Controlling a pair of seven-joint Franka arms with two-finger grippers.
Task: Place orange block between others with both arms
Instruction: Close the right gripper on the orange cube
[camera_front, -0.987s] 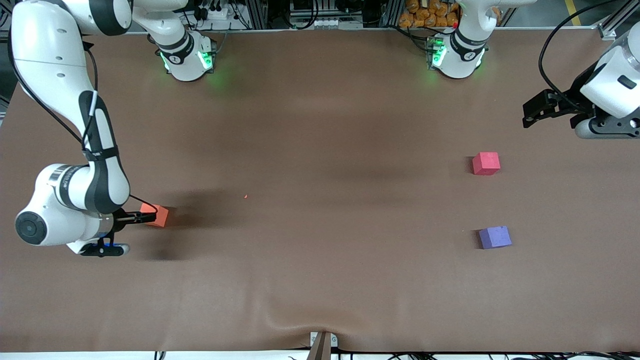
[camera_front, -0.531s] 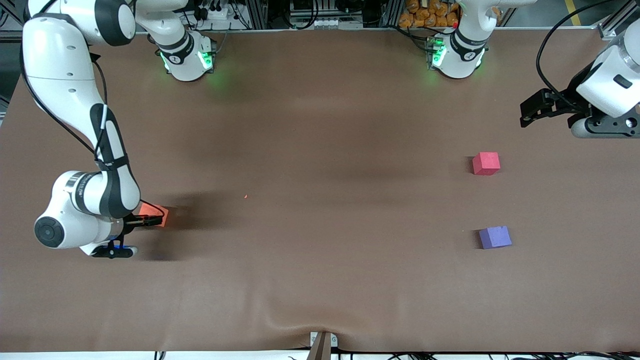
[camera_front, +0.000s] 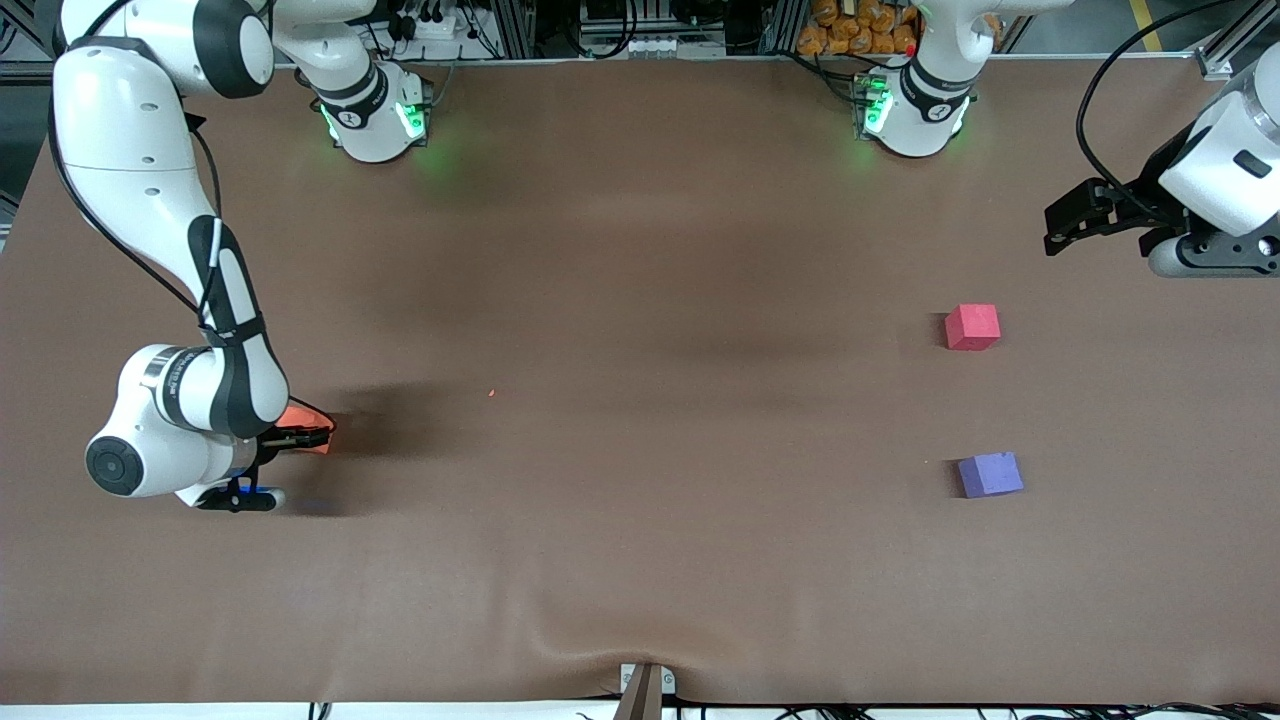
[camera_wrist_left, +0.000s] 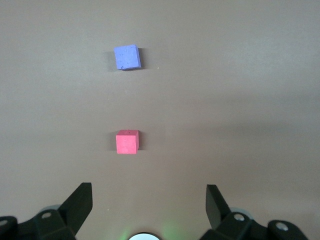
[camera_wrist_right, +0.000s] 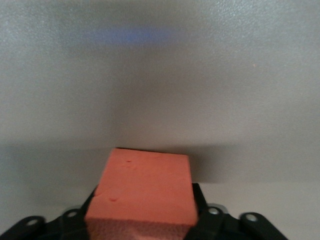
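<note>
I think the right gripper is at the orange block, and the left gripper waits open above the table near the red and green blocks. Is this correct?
One thing is wrong: no block is green. The cube near the pinkish-red block is a purple-blue block, as the front view shows. The rest stands: the right gripper is at the orange block, and the left gripper waits open above the table.

A robotics lab: two arms (camera_front: 170, 250) bolted along a brown-covered table (camera_front: 640, 560), cabling and aluminium framing (camera_front: 600, 25) at its edge.

Right gripper (camera_front: 312, 437) low at the table, jaws closed in, left gripper (camera_front: 1052, 230) raised, waiting, jaws wide
</note>
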